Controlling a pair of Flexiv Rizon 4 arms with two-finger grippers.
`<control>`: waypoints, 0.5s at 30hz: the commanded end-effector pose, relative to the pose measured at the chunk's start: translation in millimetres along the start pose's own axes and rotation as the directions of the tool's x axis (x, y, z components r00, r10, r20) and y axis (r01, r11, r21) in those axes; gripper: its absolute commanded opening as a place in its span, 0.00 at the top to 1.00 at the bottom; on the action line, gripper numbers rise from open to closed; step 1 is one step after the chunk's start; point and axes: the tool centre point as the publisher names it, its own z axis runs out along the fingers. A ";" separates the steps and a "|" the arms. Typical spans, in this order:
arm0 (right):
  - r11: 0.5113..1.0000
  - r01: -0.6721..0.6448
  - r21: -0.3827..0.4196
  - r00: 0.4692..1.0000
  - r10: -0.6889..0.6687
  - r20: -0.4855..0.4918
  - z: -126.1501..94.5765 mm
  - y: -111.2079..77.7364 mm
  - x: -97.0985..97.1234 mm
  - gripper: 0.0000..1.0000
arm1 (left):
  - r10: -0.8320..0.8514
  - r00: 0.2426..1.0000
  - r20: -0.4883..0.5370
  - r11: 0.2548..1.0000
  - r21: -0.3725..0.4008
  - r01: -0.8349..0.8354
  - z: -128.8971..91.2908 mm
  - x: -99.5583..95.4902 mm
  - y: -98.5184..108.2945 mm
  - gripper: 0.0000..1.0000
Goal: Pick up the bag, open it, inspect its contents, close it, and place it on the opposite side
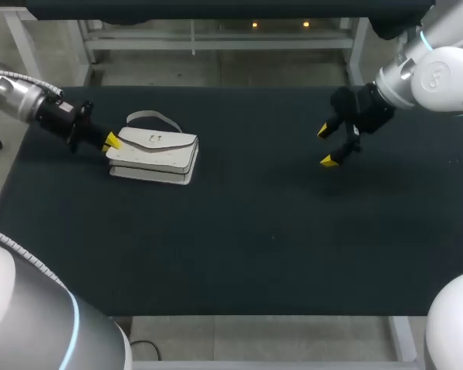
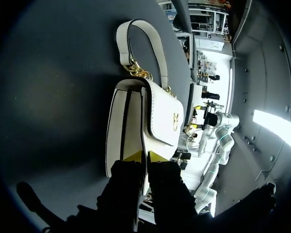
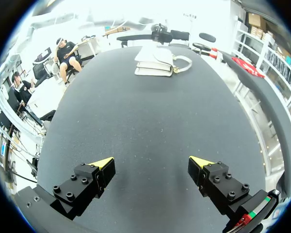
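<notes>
Bag (image 1: 154, 154) and left claw (image 1: 110, 142) meet at the left part of the dark worktop (image 1: 255, 231). The white bag lies on its back with its flap shut. A gold clasp (image 1: 155, 139) sits on the flap, and the strap handle (image 1: 150, 117) arches out on the worktop's far side. Our left arm comes in low from the left, and its claw is at the bag's left end. In our left wrist view the two yellow tips stand close together, and a thin white edge of the bag (image 2: 160, 116) runs between them, pinched from both sides. A short gold chain (image 2: 138, 72) joins the handle (image 2: 136, 29) to the body. Our right claw (image 1: 327, 146) hangs above bare worktop right of the middle, well apart from the bag. Its fingers are spread wide and hold nothing. From our right wrist the bag (image 3: 153, 60) shows far ahead of the claw (image 3: 151, 162).
</notes>
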 end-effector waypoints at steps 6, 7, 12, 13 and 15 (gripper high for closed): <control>1.000 0.001 -0.002 1.000 -0.001 0.000 0.1 -0.5 -0.1 0.00 | -0.014 1.000 0.005 0.975 0.222 0.013 36.5 18.7 23.7 1.00; 1.000 0.001 -0.002 1.000 -0.001 0.000 0.1 -0.5 -0.1 0.00 | -0.012 1.000 0.001 0.975 0.223 0.012 36.6 20.2 25.7 1.00; 1.000 0.001 -0.002 1.000 -0.001 0.000 0.1 -0.5 -0.1 0.00 | -0.013 1.000 0.022 0.959 0.284 0.006 32.7 23.2 31.3 1.00; 1.000 0.001 -0.002 1.000 -0.001 0.000 0.1 -0.5 -0.1 0.00 | -0.013 1.000 0.019 0.957 0.288 0.006 32.2 23.5 32.4 1.00; 1.000 0.001 -0.002 1.000 -0.001 0.000 0.1 -0.5 -0.1 0.00 | -0.013 0.999 0.029 0.953 0.302 0.004 31.5 24.0 33.8 0.92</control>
